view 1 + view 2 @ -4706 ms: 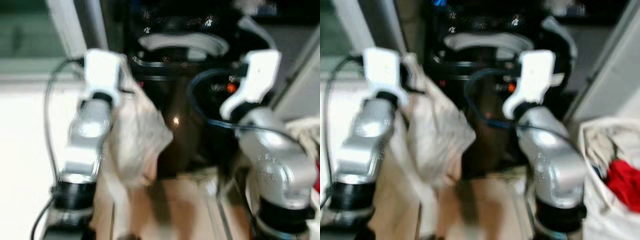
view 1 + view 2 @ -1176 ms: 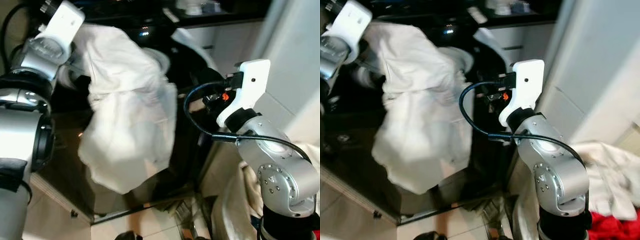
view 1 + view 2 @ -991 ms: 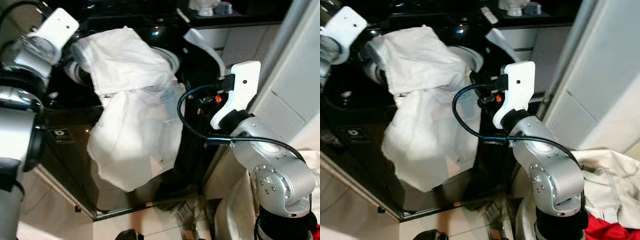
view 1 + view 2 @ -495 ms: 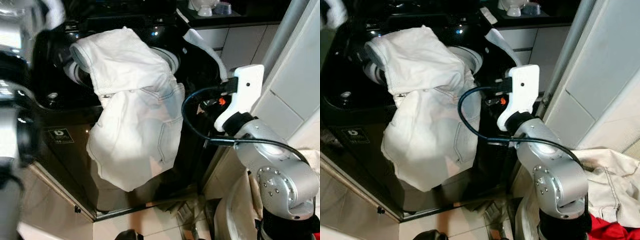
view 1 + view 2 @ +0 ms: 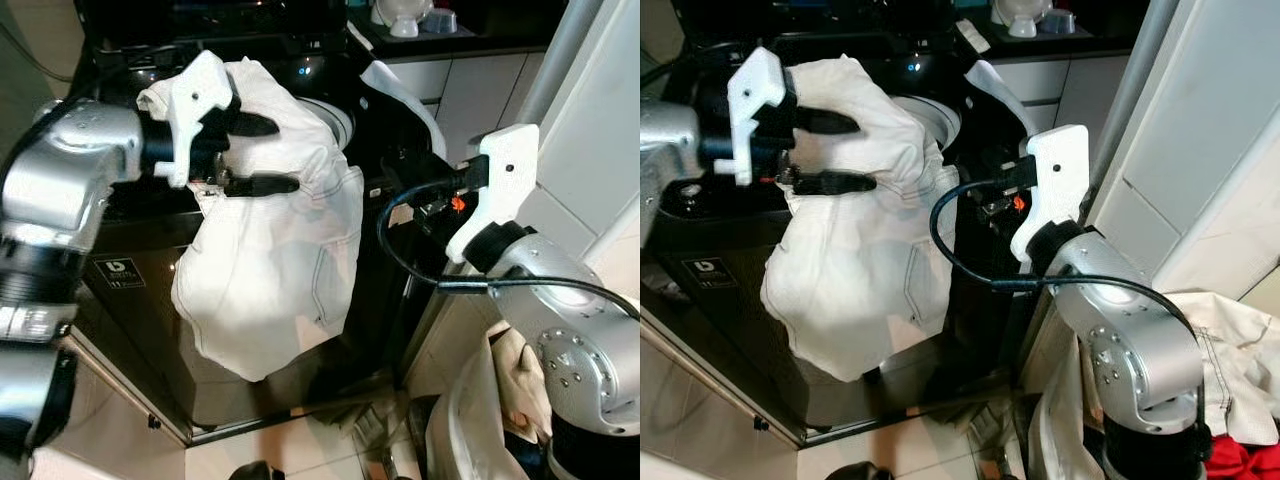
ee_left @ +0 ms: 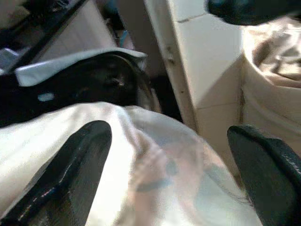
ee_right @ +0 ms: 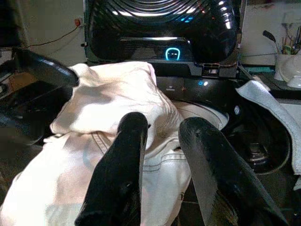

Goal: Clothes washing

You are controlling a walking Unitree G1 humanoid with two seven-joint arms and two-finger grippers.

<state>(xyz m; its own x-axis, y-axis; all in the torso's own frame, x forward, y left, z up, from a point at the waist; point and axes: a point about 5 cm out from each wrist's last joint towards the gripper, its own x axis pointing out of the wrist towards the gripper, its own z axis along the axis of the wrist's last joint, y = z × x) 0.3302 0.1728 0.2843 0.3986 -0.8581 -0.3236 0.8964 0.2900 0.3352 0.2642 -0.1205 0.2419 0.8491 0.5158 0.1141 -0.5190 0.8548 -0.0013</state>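
A beige cloth laundry sack (image 5: 480, 420) sits nearest, at right. The right gripper (image 7: 162, 155) hovers narrowly parted, right of the white denim trousers (image 5: 275, 260) draped over the black top-loading washing machine (image 5: 330, 60). The left gripper (image 5: 262, 155), spread wide, hovers at the trousers' far upper fold.

The left gripper (image 5: 262, 154) moved in to the top fold of the white trousers (image 5: 275, 250), fingers spread. The trousers stayed draped over the washing machine (image 5: 140, 270) rim.

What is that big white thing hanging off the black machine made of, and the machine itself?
The white garment looks like heavy woven cotton, maybe denim: matte, with stitched seams and a patch pocket. The washing machine looks glossy black, plastic or glass, judging by its sharp reflections; which one is unclear.
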